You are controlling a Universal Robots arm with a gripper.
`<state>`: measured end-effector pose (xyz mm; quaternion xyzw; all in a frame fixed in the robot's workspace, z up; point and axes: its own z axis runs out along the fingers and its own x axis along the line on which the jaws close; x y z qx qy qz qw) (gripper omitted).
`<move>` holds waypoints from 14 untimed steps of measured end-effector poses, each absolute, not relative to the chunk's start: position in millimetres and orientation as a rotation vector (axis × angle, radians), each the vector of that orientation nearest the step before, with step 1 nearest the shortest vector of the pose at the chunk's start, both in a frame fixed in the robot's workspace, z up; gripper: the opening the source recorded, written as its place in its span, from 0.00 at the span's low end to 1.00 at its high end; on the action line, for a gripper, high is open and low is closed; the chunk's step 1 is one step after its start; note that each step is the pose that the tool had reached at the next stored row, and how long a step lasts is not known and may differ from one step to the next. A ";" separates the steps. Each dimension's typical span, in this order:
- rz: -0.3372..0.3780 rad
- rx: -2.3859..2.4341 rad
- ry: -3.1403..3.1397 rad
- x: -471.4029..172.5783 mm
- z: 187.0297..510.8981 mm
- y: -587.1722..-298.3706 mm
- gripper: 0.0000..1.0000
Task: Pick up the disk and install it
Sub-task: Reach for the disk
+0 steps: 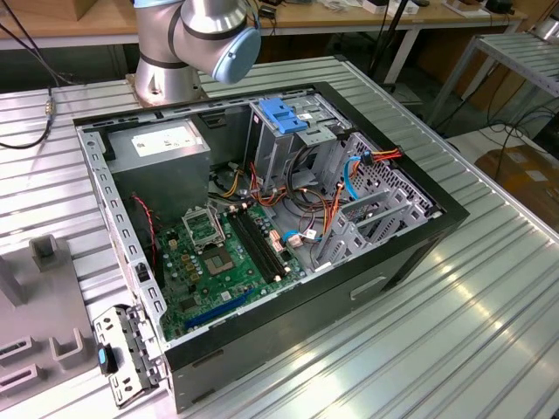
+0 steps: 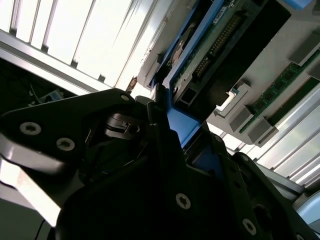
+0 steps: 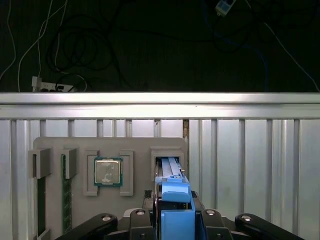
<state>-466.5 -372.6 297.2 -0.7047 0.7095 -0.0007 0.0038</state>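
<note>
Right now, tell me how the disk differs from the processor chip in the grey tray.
In the first wrist view, the disk stands on edge in its slot; the processor chip lies flat. The disk has bright blue rails; the chip shows a silver lid edged green. The gripper is at the disk, apart from the chip. Both sit in the same grey tray.

- The arm [image 1: 199,30] stands at about 11 o'clock in the exterior view, on an upright silver base [image 1: 160,80]
- Its shoulder joint carries a light-blue end cap [image 1: 238,51] that faces roughly 4 o'clock, and the links beyond run out of frame at 12 o'clock
- In both wrist views the claw [image 3: 174,216] is closed, its black fingers [image 2: 159,145] pressed on either side of the disk [image 3: 172,192]
</note>
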 end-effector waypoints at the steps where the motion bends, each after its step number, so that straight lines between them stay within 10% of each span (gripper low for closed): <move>1: -0.004 -2.208 2.223 -466.5 297.1 -372.6 0.37; 14: -0.009 -2.206 2.221 -466.5 299.4 -372.6 0.37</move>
